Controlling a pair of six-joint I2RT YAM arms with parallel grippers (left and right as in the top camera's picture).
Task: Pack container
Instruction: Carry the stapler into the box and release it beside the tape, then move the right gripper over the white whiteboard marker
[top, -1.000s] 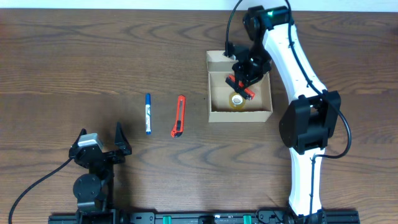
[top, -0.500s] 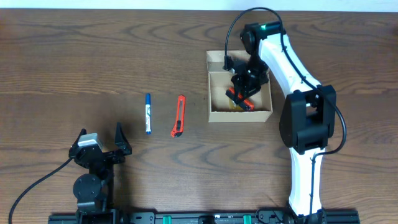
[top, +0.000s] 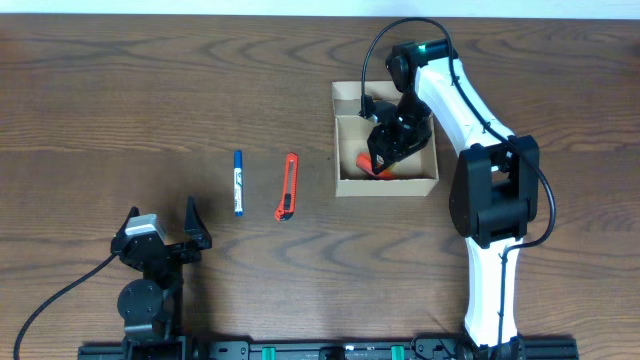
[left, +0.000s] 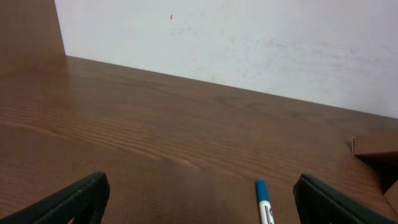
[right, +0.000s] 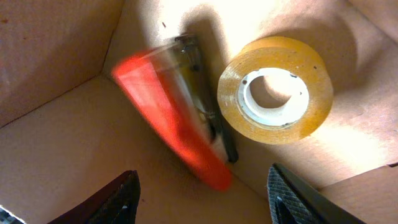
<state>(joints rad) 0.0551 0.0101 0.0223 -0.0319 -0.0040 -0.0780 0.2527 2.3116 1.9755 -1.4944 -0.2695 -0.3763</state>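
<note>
The container (top: 386, 186) is an open tan cardboard box at the right of the table, its inner wall (right: 50, 50) filling the right wrist view. Inside lie a roll of clear tape (right: 275, 89) and a red and black tool (right: 177, 118), which is motion-blurred and free of the jaws. My right gripper (right: 205, 199) is open just above the tool, reaching down into the box (top: 385, 150); the tool's red end (top: 366, 163) shows beside it. My left gripper (top: 162, 215) stands wide open and empty near the front left, well above the table (left: 202, 202).
A blue and white marker (top: 238, 182) and an orange box cutter (top: 288, 186) lie side by side left of the box. The marker's cap end (left: 263, 199) shows between the left fingers, further out. The box's flap (left: 376, 146) is at that view's right edge.
My right gripper went down into the box with the red tool, then opened. The tool has dropped out of the jaws onto the box floor beside the tape. The left arm has not moved.
</note>
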